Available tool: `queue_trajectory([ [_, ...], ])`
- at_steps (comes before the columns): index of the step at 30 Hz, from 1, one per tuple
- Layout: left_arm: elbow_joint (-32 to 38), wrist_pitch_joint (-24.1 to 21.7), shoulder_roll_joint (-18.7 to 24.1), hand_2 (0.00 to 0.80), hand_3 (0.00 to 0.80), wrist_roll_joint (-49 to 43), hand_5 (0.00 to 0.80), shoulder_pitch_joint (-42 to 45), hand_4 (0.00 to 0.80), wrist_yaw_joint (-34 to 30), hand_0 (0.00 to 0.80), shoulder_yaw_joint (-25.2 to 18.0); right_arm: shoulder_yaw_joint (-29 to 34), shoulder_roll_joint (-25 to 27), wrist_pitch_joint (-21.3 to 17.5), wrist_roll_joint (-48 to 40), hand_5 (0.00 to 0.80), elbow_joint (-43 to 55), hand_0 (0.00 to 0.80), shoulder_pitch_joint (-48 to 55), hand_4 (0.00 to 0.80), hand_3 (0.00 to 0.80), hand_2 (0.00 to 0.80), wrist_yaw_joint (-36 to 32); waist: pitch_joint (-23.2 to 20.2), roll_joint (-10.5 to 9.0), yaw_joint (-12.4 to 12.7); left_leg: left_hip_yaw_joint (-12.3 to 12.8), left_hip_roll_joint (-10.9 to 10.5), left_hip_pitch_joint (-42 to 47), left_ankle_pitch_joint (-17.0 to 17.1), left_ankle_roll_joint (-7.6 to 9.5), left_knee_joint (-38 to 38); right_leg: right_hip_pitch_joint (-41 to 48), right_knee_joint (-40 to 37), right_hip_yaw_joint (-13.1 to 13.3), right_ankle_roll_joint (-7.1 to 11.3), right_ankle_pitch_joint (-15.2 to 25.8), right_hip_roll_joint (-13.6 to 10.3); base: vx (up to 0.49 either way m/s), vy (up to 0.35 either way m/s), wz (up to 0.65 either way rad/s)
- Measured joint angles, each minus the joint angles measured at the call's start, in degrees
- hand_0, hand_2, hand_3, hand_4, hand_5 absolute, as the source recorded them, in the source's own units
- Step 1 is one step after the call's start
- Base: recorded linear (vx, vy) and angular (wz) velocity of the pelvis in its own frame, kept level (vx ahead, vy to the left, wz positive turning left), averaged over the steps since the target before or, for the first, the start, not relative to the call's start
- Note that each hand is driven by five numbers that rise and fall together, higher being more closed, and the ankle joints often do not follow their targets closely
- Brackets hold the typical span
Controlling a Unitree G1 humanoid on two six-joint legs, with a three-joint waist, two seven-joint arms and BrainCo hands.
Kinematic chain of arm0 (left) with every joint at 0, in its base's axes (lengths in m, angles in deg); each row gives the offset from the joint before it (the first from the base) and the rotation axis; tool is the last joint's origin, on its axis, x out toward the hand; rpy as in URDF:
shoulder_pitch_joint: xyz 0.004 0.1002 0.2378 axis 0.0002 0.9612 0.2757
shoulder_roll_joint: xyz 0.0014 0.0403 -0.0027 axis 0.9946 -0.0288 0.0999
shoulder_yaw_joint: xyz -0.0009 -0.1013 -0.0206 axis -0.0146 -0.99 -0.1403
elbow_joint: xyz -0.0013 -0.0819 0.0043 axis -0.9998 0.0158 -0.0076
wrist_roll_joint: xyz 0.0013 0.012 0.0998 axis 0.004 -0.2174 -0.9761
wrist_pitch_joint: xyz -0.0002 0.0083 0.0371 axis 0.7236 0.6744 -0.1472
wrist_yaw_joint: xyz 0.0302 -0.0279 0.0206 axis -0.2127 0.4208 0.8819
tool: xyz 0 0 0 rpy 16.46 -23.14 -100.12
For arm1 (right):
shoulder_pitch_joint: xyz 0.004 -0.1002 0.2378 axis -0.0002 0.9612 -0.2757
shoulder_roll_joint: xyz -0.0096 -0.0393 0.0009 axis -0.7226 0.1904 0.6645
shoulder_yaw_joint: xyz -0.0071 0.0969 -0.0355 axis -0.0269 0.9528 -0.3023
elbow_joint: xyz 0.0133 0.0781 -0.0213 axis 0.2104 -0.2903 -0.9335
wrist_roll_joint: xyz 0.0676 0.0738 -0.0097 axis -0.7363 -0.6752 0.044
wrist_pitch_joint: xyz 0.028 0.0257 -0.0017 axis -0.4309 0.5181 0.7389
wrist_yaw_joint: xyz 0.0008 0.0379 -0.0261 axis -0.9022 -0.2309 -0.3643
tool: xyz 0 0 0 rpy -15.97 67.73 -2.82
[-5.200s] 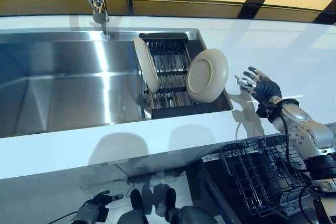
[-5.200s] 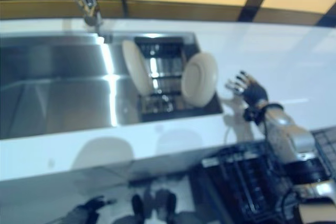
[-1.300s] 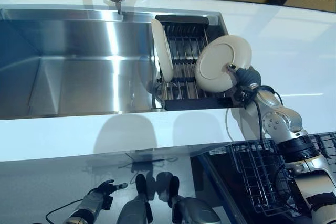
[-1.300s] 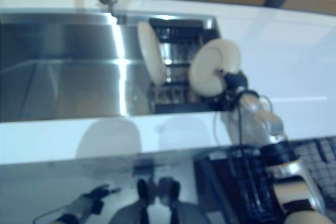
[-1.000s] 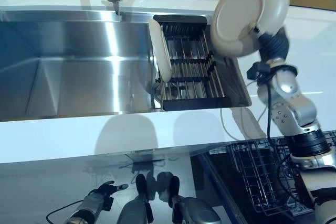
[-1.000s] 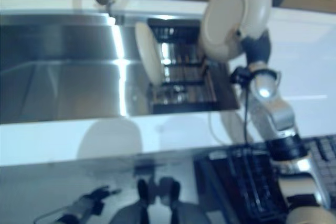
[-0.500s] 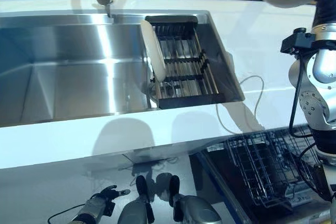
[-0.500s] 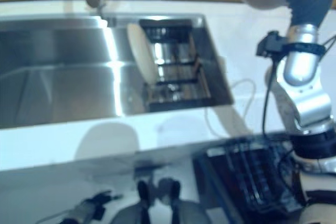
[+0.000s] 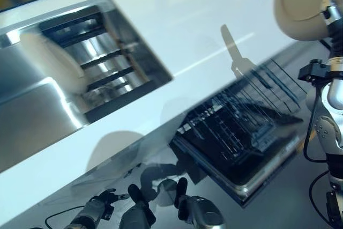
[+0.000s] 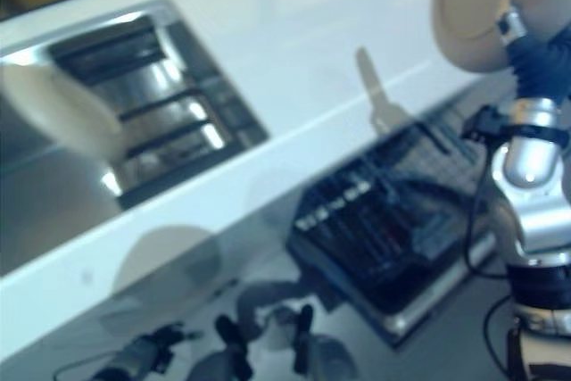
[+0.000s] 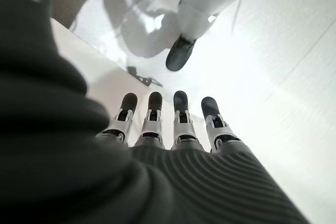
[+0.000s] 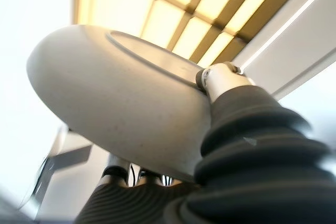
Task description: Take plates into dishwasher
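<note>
Right hand (image 9: 332,17): raised at the right edge of the head views, thumb (image 12: 220,80) clamped on one face of a cream plate (image 9: 300,4) and fingers (image 12: 118,174) curled beneath the other face, so the plate is pinched between them. The plate is tilted, held high over the right end of the white counter (image 9: 203,36) and above the dishwasher rack (image 9: 241,127).

Left hand (image 11: 173,124): low beside the robot, fingers (image 11: 178,111) straight and slightly apart, holding nothing, over pale floor (image 11: 273,87) (seen small at the bottom of the left eye view).

Dishwasher rack: dark wire basket pulled out below the counter's front edge, no dishes seen in it, open space above it up to the held plate.

Second plate (image 9: 51,60): cream, standing on edge in the dish drainer (image 9: 102,63) set in the steel sink (image 9: 32,127), at the left of the view, well apart from the right hand. The counter between the sink and the held plate is bare white surface.
</note>
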Motion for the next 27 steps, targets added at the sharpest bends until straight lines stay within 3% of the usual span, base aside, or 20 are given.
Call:
queue_trajectory([
  [3,-0.42,-0.07,-0.81,0.000,0.000,0.13,0.000,-1.04,0.000,0.04,0.000,-3.26,-0.54,-0.01,0.92,4.83,0.800,-1.51,0.800,1.89,0.800,0.800,0.800,-3.04,-0.27,0.58,-3.22,1.79,1.29,1.12,-1.06,-2.00,1.42,1.07,-3.02,0.61,0.30,0.49,0.95,-0.173,-0.515,-0.66],
  [5,-0.48,-0.22,-0.87,0.000,0.000,0.14,0.000,-1.81,0.000,0.11,0.000,-3.22,-2.11,0.12,1.80,7.84,0.800,-1.63,0.800,2.96,0.800,0.800,0.800,-4.58,-0.90,1.22,-4.39,1.62,2.76,1.68,-2.17,-3.61,4.32,2.11,-2.99,0.74,-0.32,0.06,1.84,-0.215,-0.678,-0.29],
  [7,-0.84,-0.80,-1.03,0.000,0.000,0.14,0.000,-2.19,0.000,0.19,0.000,-3.16,-3.71,0.27,2.68,8.67,0.800,-1.44,0.800,3.59,0.800,0.800,0.800,-6.93,-1.88,1.73,-4.70,1.47,3.29,2.09,-2.62,-4.75,5.85,2.93,-2.98,0.75,-2.54,-1.41,2.35,-0.162,-0.555,-0.13],
  [8,-1.16,-1.14,-1.52,0.000,0.000,0.14,0.000,-2.14,0.000,0.28,0.000,-3.14,-4.08,0.34,3.05,8.61,0.800,-1.44,0.800,4.36,0.800,0.800,0.800,-8.12,-2.57,2.20,-4.67,0.87,3.48,2.01,-2.81,-5.00,6.43,3.09,-2.93,0.79,-4.97,-1.57,2.51,-0.147,-0.480,0.03],
  [9,-1.20,-1.41,-2.10,0.000,0.000,0.13,0.000,-2.04,0.000,0.21,0.000,-3.09,-4.12,0.37,3.43,8.60,0.800,-1.60,0.800,5.00,0.800,0.800,0.800,-9.61,-2.97,2.89,-4.76,0.42,3.68,2.00,-2.78,-5.00,6.78,3.28,-2.84,0.62,-6.20,-1.77,2.76,-0.147,-0.467,0.06],
  [16,-1.23,-4.02,-6.13,0.000,0.000,0.01,0.000,-0.65,0.000,-1.29,0.000,-1.29,-6.15,0.22,5.08,11.61,0.800,-5.46,0.800,7.22,0.800,0.800,0.800,-19.09,-3.48,9.14,-4.98,-6.39,3.73,1.93,-1.97,-5.20,5.75,2.86,-0.94,0.88,-7.03,-2.94,3.15,-0.085,-0.213,-0.01],
  [21,-0.90,-4.56,-6.41,0.000,0.000,0.07,0.000,-1.87,0.000,-1.53,0.000,-0.33,-9.42,0.23,6.90,13.95,0.800,-5.37,0.800,7.87,0.800,0.800,0.800,-26.19,-2.81,11.02,-5.12,-7.13,2.51,-0.08,-1.29,-4.78,3.08,-2.21,3.65,1.44,-7.28,-3.64,1.82,-0.069,-0.029,-0.07],
  [27,-0.86,-4.53,-6.81,0.000,0.000,0.68,0.000,-2.23,0.000,-1.63,0.000,-0.22,-14.36,0.29,11.45,16.33,0.800,-5.64,0.800,7.91,0.800,0.800,0.800,-32.16,-1.89,12.77,-5.12,-7.76,2.25,-0.77,-1.07,-4.48,3.06,-2.52,3.83,0.91,-7.14,-3.73,1.47,-0.014,-0.032,0.05],
])
